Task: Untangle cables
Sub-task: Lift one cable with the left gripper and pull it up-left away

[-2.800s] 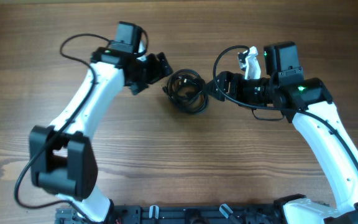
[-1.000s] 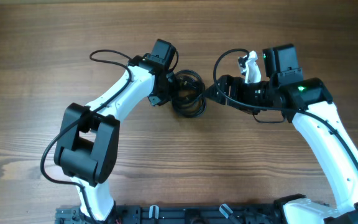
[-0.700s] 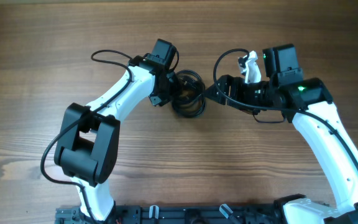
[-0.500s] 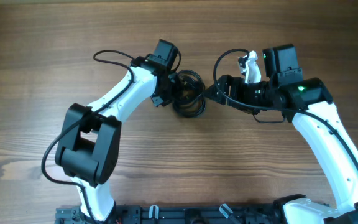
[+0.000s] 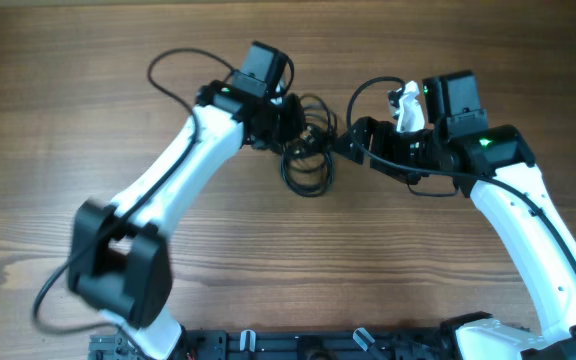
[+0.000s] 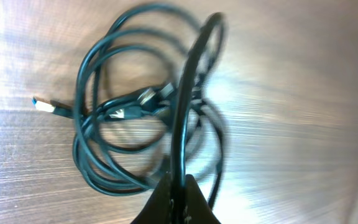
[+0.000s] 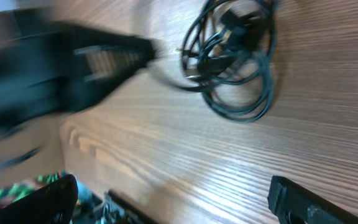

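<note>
The cables (image 5: 311, 132) are a tangle of thin black loops on the wooden table between the two arms. My left gripper (image 5: 286, 118) is at the tangle's left top edge. In the left wrist view this gripper (image 6: 178, 186) is shut on one black strand (image 6: 188, 93), which rises from the jaws in a slack loop and bends back down to the tangle. Behind the strand lie the coiled cables (image 6: 104, 155) and a small plug (image 6: 43, 105). My right gripper (image 5: 350, 145) is just right of the tangle. Its fingers (image 7: 303, 199) stand wide open with the cables (image 7: 236, 62) ahead of them and nothing between them.
The left arm's own thick wire (image 5: 168, 70) loops out behind its wrist. Another such wire (image 5: 363, 95) arcs over the right wrist. In the right wrist view the left arm (image 7: 73, 68) is a blurred dark shape left of the tangle. Bare wood surrounds the cables.
My left gripper has shut on a strand and moved across towards the right gripper. The left arm has swung. The right arm has not moved.
</note>
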